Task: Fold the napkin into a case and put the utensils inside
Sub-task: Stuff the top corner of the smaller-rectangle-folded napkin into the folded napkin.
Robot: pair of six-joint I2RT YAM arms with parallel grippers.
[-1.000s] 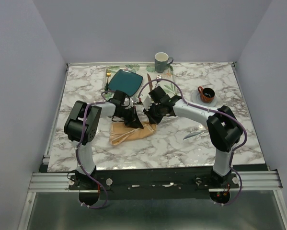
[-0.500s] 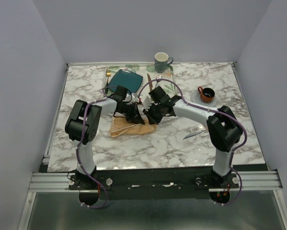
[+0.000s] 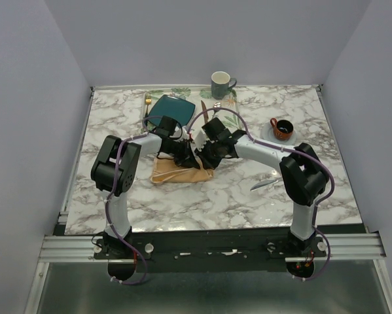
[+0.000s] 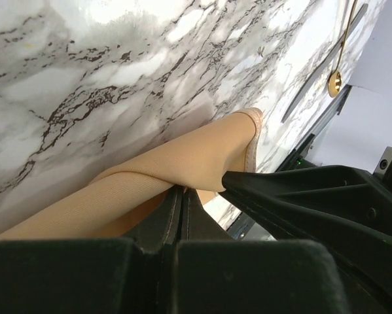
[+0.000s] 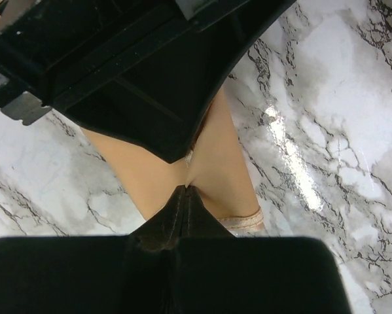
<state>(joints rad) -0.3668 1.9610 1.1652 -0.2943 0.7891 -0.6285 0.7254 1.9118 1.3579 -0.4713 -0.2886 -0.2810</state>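
The white-and-grey marble table [image 3: 248, 196] carries everything. Near its middle lies the peach-tan napkin [image 3: 179, 174], partly folded and flat at its near edge, just in front of the teal plate [image 3: 171, 110]. Both arms reach in over its far edge. The left gripper [image 4: 181, 196] has its jaws pressed together, pinching a rolled fold of the cloth. The right gripper [image 5: 186, 190] sits just beside it, jaws likewise closed on a pinch of napkin. A green mug [image 3: 220, 84] stands at the far edge. The silver-grey table knife [image 3: 264, 184] lies on the bare marble to the right of the napkin, apart from it, with the gold spoon [image 4: 336, 81] alongside.
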